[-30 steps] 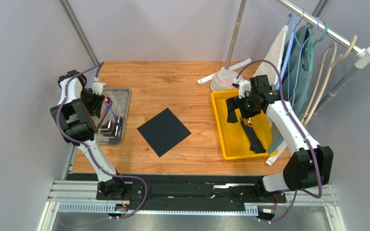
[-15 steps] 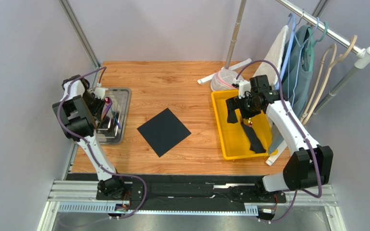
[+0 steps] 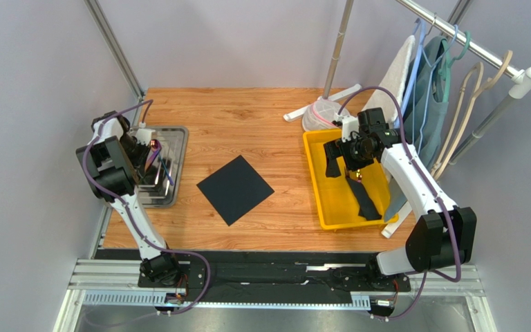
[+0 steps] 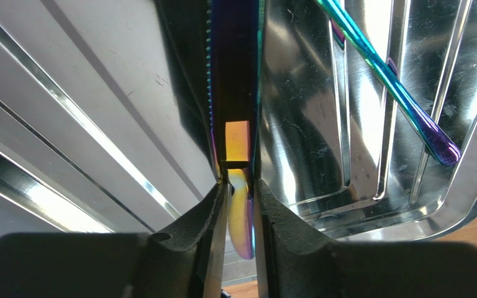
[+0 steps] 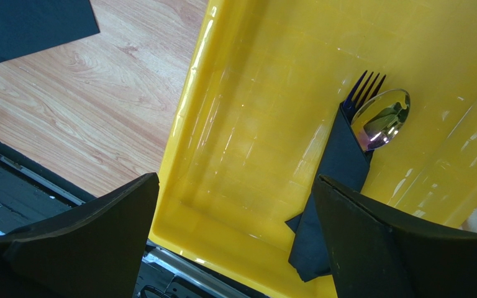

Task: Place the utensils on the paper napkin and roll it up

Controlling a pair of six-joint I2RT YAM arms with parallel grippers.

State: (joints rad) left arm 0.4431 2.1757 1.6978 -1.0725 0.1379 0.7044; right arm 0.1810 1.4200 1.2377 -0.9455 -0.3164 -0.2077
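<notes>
- The left pincer (image 4: 240, 186) is down in the metal tray (image 3: 176, 136) at the left edge of the table (image 3: 261, 117).
- Its jaws stand close on either side of the end of a rainbow-tinted knife (image 4: 235, 93) lying in the tray. I cannot tell whether they press on it yet.
- A second utensil (image 4: 396, 93), teal and purple, lies slanted in the same tray, apart from the knife.
- The black paper napkin (image 3: 235, 189) lies flat on the table between the tray and the yellow bin (image 3: 317, 187), turned like a diamond, with nothing on it.
- The right pincer (image 5: 236, 180) hangs over the yellow bin with its jaws spread wide, gripping nothing.
- Inside the bin lies a rolled black napkin (image 5: 337, 161), with a fork (image 5: 365, 84) and a spoon (image 5: 381, 118) sticking out of one end.
</notes>
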